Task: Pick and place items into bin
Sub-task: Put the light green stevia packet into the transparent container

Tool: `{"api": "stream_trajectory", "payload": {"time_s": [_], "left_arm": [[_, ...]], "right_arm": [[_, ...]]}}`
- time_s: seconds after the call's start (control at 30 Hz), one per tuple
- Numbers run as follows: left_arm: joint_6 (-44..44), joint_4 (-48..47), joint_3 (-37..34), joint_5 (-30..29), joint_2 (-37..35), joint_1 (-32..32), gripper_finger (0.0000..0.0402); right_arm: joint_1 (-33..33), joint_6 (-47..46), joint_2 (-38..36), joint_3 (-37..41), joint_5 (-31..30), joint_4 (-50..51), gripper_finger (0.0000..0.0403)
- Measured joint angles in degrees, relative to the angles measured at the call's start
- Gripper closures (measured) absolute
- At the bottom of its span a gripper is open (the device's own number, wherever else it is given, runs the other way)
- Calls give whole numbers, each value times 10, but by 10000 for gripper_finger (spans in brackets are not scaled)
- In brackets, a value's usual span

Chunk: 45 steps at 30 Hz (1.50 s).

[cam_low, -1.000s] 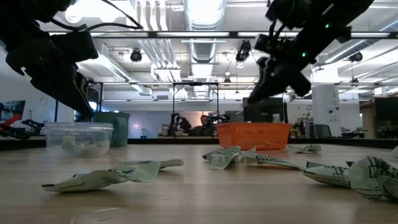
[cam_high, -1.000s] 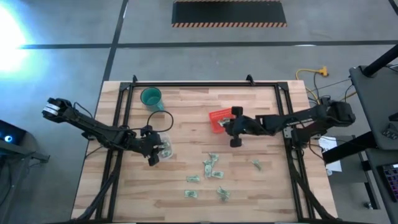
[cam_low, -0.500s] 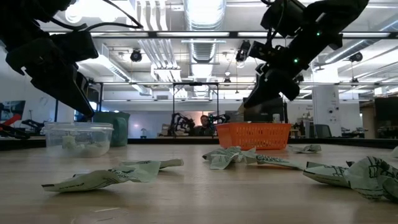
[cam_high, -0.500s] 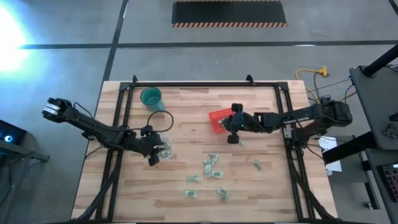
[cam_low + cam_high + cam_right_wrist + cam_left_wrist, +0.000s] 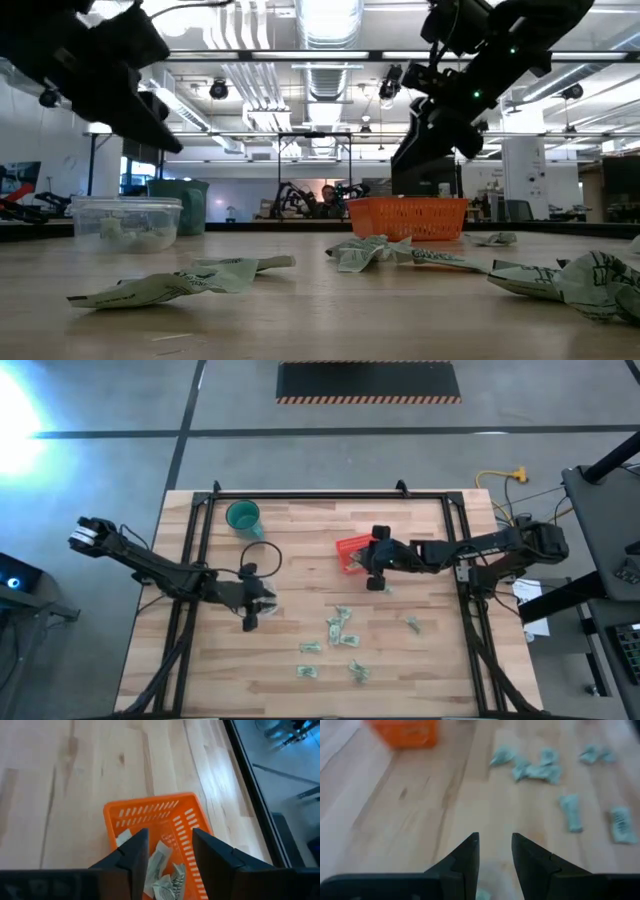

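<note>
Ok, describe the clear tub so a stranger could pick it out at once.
Start at the wooden table and go to its left half, below the teal cup. There, under the left gripper, sits the clear tub, a low see-through container with a few pale pieces inside. Unlike the red basket and the cup, it has no colour of its own.

Wood table (image 5: 300, 550): items (image 5: 340, 630), bin (image 5: 351, 552), cup (image 5: 243, 517).

Basket (image 5: 350, 554) sits right of centre, pieces (image 5: 162, 872) inside. Loose pieces (image 5: 340, 630) lie nearer. Cup (image 5: 243, 517) stands far left.
</note>
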State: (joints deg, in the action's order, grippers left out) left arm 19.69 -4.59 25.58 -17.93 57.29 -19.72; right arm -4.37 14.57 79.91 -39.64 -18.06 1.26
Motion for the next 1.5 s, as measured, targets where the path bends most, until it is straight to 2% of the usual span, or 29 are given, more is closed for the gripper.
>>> {"api": "stream_trajectory", "payload": {"time_s": [0.13,0.3,0.47,0.7,0.9,1.1,1.3,1.5], "left_arm": [[-38,38,10,14,37,-10,304],[-45,40,52,15,108,-21,304],[-65,30,123,14,196,-31,304],[-67,-54,246,15,309,-48,304],[-71,-54,309,42,391,-48,304],[-70,-106,351,43,428,-47,304],[-66,-95,358,44,439,-48,304],[-48,-92,358,72,439,-53,304]], "right_arm": [[14,4,-20,0,1,8,261],[37,1,-56,0,1,31,272],[61,-18,-94,0,1,66,282],[85,-44,-127,2,1,91,287],[91,-48,-132,11,1,93,286],[91,-54,-132,18,2,93,294],[91,-59,-135,22,2,94,296],[91,-67,-135,23,6,95,295]]}}
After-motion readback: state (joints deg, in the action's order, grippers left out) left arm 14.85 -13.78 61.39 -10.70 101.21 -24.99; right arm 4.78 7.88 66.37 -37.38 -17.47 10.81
